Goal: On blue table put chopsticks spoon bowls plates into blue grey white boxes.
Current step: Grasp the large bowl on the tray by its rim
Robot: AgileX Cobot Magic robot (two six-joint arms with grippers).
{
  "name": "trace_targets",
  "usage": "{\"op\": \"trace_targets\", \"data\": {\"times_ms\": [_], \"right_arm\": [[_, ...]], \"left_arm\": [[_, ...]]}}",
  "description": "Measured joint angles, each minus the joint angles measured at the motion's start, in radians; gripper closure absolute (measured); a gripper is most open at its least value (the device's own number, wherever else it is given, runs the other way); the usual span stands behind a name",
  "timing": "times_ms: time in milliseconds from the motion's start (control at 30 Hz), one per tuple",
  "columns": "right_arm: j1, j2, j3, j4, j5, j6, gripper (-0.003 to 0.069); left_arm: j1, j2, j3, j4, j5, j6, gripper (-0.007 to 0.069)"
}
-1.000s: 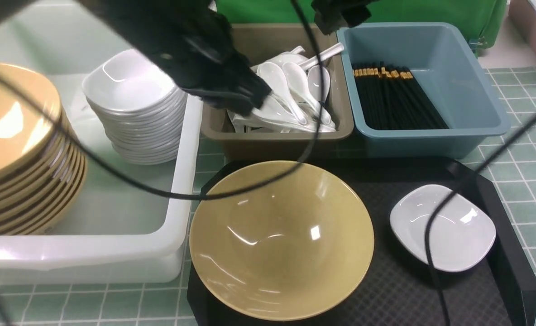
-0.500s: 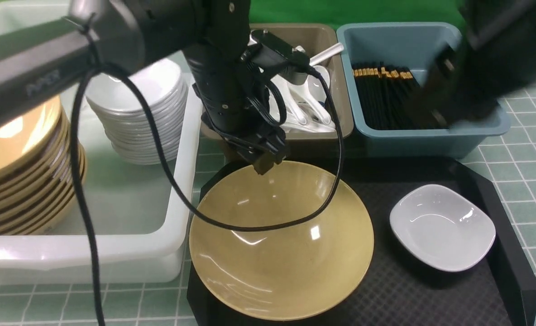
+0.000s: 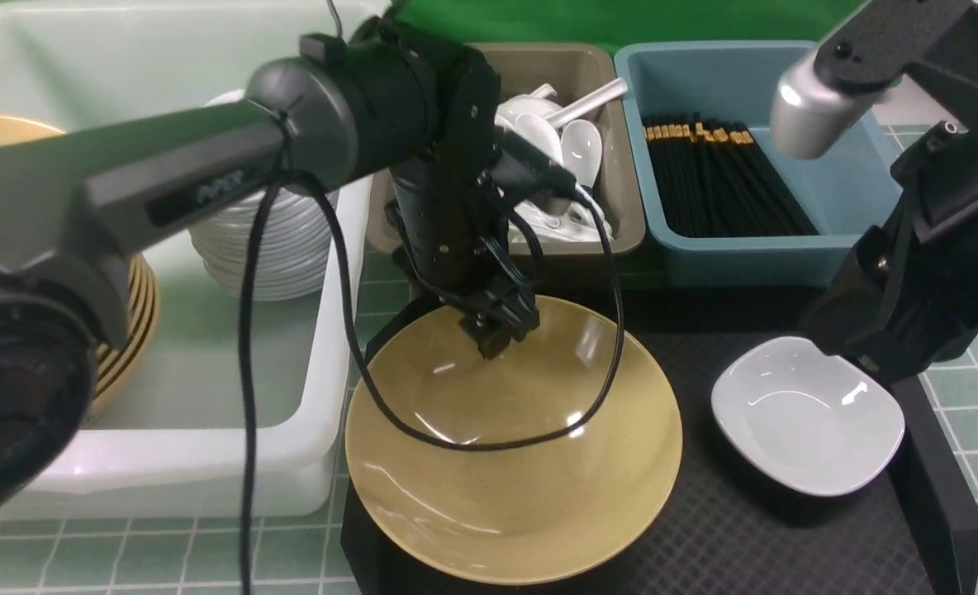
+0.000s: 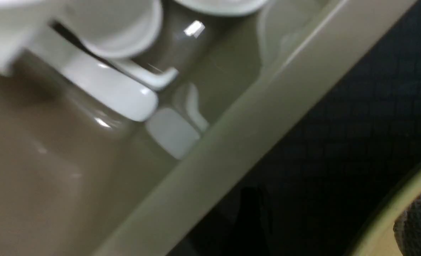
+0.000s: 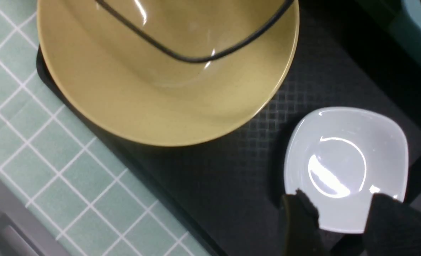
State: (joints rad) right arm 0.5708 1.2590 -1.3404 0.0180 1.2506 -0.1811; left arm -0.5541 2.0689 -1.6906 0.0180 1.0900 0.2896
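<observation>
Plate at right tool's parted fingers (wrist view only); left tool open.

I log the bowl as glossy mustard glaze; plate and spoons glossy white, ceramic-looking. The tray is matt black, rough diamond texture. The grey-brown box: smooth plastic, slight sheen. The white box: translucent plastic. My right arm joint: satin silver metal.

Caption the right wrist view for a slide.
Half-open right gripper poised at the small glossy white rounded-square dish, beside a large mustard-yellow round bowl on the black textured tray.
</observation>
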Motion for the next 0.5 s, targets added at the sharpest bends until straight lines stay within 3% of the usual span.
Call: {"op": "trace_targets", "data": {"times_ms": [133, 267, 333, 500], "right_arm": [[0.000, -0.001, 0.001, 0.001, -0.004, -0.011, 0.0352], [0.000, -0.001, 0.001, 0.001, -0.008, -0.043, 0.0389], [0.000, -0.001, 0.001, 0.001, -0.025, -0.060, 0.0462], [0.000, -0.002, 0.001, 0.013, -0.063, -0.066, 0.0595]], "left_arm": [[-0.001, 0.019, 0.000, -0.012, 0.027, -0.002, 0.0204], [-0.001, 0.021, -0.002, -0.018, 0.089, -0.016, 0.0337], [0.000, 0.005, -0.005, -0.055, 0.143, -0.049, 0.0433], [0.001, -0.042, -0.006, -0.142, 0.160, -0.078, 0.0550]]}}
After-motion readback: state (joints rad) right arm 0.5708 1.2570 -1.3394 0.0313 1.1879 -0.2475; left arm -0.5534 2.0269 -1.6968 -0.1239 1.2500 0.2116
